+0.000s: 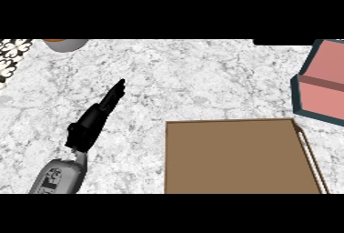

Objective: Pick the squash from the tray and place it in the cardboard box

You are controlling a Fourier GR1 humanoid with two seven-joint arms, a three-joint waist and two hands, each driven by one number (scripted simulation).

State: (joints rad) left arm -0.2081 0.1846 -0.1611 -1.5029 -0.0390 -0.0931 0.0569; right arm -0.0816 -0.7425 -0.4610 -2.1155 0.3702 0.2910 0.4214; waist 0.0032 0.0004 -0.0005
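My left hand (94,120) rises from the lower left over the marble counter, fingers straight and pointing up and to the right, holding nothing. A brown flat-bottomed tray or box (235,157) fills the lower right; its inside shows bare. At the right edge stands a pink container with a dark teal rim (322,82), partly cut off. No squash shows anywhere. My right hand is out of view.
A grey bowl with an orange inside (65,44) peeks in at the top left. A black and white patterned strip (10,59) runs along the far left edge. Bare marble counter (201,77) spreads across the middle.
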